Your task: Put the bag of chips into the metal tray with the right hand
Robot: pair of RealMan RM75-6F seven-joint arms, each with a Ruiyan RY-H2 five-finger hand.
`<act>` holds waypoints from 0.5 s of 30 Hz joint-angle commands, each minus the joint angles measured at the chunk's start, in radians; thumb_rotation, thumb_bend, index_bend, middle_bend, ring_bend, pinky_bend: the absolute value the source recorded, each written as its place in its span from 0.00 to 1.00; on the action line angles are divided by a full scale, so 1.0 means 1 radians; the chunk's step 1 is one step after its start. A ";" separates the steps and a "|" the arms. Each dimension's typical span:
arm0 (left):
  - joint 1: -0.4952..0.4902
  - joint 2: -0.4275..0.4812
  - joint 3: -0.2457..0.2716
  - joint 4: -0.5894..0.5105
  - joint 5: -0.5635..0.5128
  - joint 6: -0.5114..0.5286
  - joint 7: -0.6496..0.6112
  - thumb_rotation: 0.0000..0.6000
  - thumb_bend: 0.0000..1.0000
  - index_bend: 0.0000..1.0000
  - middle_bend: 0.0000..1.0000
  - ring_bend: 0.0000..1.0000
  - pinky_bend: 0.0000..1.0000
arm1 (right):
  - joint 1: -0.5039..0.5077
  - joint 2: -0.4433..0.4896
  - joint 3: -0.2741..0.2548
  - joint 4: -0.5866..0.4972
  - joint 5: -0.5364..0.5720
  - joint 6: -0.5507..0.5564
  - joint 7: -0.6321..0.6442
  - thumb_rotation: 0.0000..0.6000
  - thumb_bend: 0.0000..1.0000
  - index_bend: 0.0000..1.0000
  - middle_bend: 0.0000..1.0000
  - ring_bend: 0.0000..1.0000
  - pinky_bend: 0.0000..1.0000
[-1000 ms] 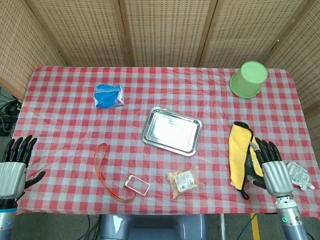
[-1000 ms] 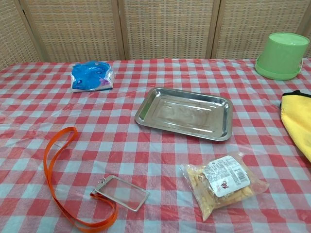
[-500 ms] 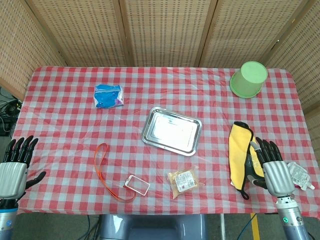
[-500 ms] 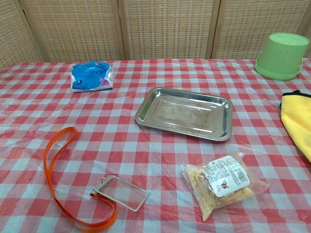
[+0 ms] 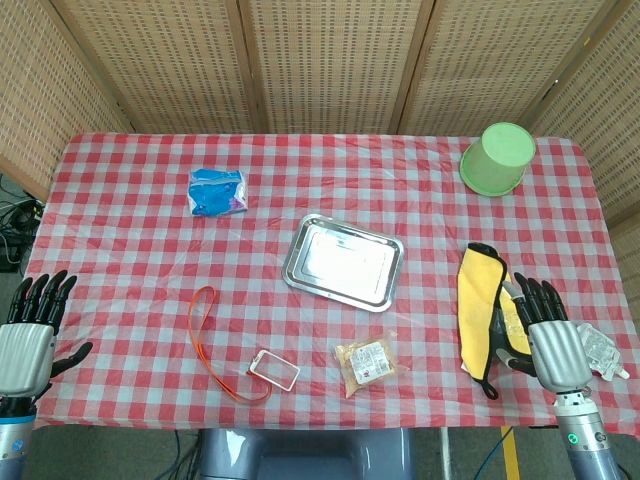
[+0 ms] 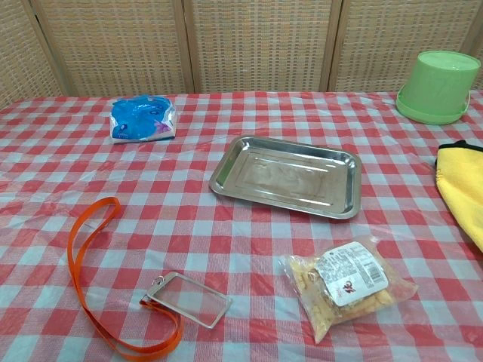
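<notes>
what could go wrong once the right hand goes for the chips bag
1. The yellow cloth lies between the right robot hand and the bag of chips; the arm might drag it along on the way over.
2. The bag looks thin and flat on the tablecloth, so the fingers may slide off or bunch the cloth.
3. The bag sits near the table's front edge; a nudge could push it off instead of toward the metal tray.
</notes>
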 commanded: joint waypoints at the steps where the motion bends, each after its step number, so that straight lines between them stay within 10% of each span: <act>1: 0.000 0.001 -0.001 -0.001 -0.003 -0.002 -0.002 1.00 0.05 0.00 0.00 0.00 0.00 | 0.004 0.000 0.000 0.002 -0.004 -0.004 0.004 1.00 0.14 0.00 0.00 0.00 0.00; 15: -0.001 0.002 -0.008 -0.005 -0.021 -0.009 0.000 1.00 0.06 0.00 0.00 0.00 0.00 | 0.208 0.069 0.009 -0.069 -0.103 -0.236 0.071 1.00 0.14 0.00 0.00 0.00 0.00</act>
